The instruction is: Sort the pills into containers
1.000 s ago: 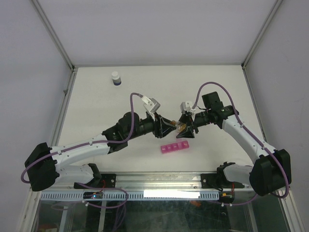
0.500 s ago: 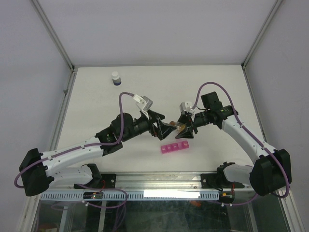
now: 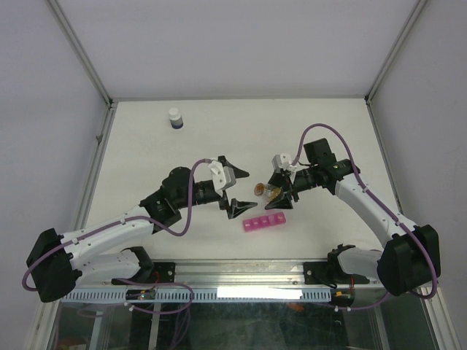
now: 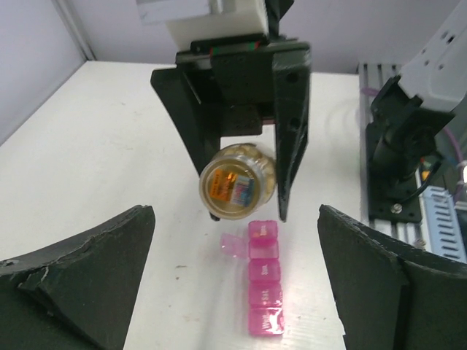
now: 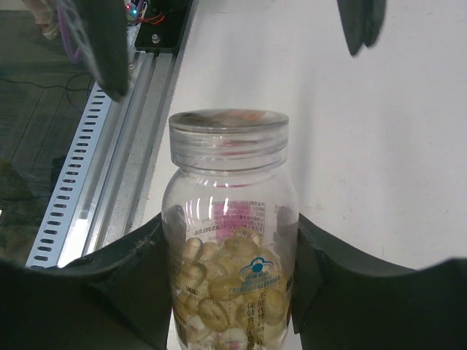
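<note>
Sideways in the right claw (image 3: 276, 194), which is clenched on its body, sits a clear round plastic bottle (image 3: 263, 191) of glossy yellow softgels. Just below it, on the matte white tabletop (image 3: 146, 146), lies the translucent bright-pink strip of square pill compartments (image 3: 264, 222), one lid flipped open. Nearby the left claw (image 3: 239, 187) gapes wide, empty.
</note>
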Robot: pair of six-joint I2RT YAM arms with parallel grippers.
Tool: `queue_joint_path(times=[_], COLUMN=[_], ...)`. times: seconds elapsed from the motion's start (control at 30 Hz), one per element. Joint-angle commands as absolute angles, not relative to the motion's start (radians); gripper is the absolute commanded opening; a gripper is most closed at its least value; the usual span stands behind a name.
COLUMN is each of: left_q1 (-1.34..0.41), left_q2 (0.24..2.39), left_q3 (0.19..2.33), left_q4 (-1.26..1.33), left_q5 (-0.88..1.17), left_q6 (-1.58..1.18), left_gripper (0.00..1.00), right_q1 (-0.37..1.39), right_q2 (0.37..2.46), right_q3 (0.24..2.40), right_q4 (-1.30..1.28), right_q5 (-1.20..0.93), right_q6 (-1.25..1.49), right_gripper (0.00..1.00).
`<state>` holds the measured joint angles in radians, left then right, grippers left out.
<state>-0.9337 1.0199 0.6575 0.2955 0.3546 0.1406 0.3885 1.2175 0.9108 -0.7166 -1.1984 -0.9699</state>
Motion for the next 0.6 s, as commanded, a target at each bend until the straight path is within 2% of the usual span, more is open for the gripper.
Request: queue_joint_path(times=[0.0,0.57], left_q1=[-0.913,-0.913], left_q2=[1.093,1.185], left_q3=[0.756,0.812], left_q4=[0.307,0.323], left_q5=[0.469,0.49], left_q6=[0.228,0.179], left_gripper=[0.9,0.63], right_q1=[0.39,0.393], right_q2=[1.186,1.186], right_q3=[0.954,0.955], right_q4=[-0.713,-0.716], right_q5=[-1.254,-1.253], right_q6=[-0.994,-1.002], right_gripper=[0.0,0.0])
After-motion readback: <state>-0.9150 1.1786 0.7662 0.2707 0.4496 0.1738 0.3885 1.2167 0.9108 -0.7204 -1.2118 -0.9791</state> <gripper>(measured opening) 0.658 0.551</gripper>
